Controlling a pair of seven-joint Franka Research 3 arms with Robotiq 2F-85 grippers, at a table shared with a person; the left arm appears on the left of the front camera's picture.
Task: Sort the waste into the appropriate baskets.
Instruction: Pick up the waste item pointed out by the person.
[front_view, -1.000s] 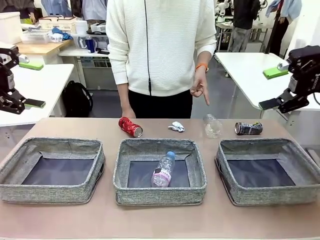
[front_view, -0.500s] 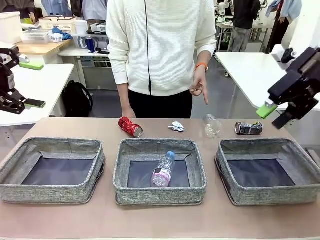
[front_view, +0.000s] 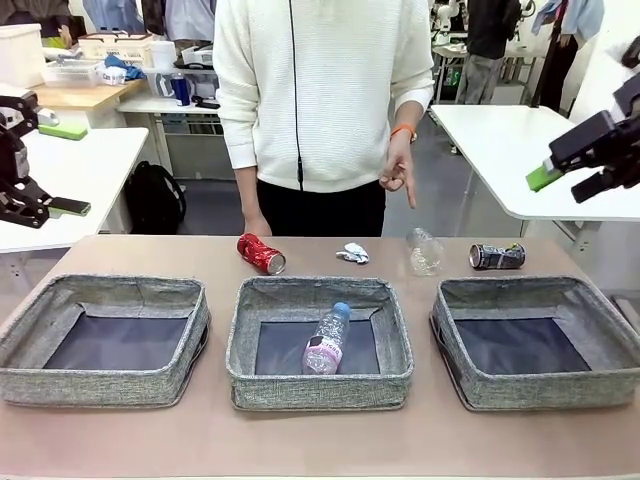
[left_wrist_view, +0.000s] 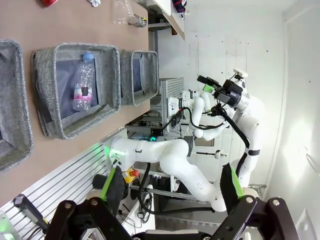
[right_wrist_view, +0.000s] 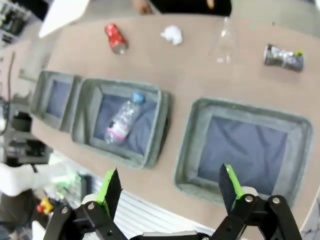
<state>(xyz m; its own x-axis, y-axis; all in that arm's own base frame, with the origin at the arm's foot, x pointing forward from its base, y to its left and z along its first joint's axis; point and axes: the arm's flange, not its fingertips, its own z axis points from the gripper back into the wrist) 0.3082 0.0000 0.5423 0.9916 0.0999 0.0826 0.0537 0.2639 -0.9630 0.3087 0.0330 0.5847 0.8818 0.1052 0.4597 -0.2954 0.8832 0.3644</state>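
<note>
At the table's far side lie a red can (front_view: 262, 254), a small white paper wad (front_view: 352, 253), a clear label-less bottle (front_view: 425, 251) and a dark blue can (front_view: 497, 257). The bottle with pink label and blue cap (front_view: 326, 340) lies in the middle basket (front_view: 320, 388). The left basket (front_view: 100, 385) and right basket (front_view: 540, 390) hold nothing. My right gripper (front_view: 570, 182) hangs open high at the right, well above the dark blue can (right_wrist_view: 283, 56). Off the table's left end, my left gripper (front_view: 65, 168) stands open with nothing in it.
A person in a white sweater stands at the far edge, one hand (front_view: 400, 175) pointing down above the clear bottle. White tables stand to the left (front_view: 90, 160) and right (front_view: 500, 140) beyond the table's ends. The tabletop in front of the baskets is bare.
My right gripper has swung round at the far right. The left arm, the waste and the person's hand have stayed put.
</note>
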